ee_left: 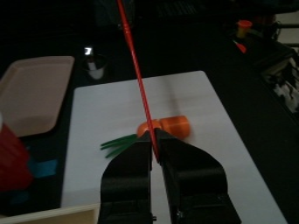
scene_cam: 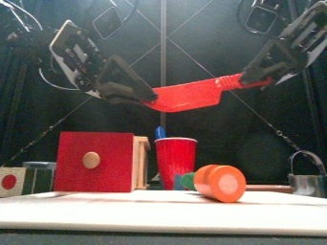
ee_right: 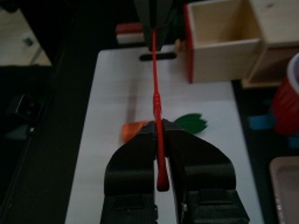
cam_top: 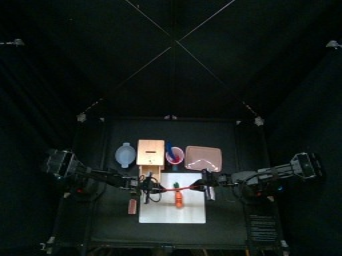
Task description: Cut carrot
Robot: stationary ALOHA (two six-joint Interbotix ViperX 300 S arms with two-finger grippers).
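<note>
The carrot (scene_cam: 219,182), a short orange piece with green leaves, lies on the white cutting board (cam_top: 191,211) under both arms. It also shows below the blade as the carrot (ee_left: 170,126) and the carrot (ee_right: 138,131). A thin red knife (scene_cam: 192,95) hangs level above it, held at both ends. My left gripper (scene_cam: 130,93) is shut on one end and my right gripper (scene_cam: 251,80) on the other. Each wrist view shows the knife edge-on, the knife (ee_left: 136,70) and the knife (ee_right: 156,96), running straight out from my closed left gripper (ee_left: 156,162) and right gripper (ee_right: 162,171).
Behind the board stand a grey dish (cam_top: 124,154), a wooden box (cam_top: 151,152), a red cup (scene_cam: 177,163) and a pink tray (cam_top: 202,157). A small reddish bar (cam_top: 132,206) lies left of the board. A metal cup (scene_cam: 307,180) stands at the right.
</note>
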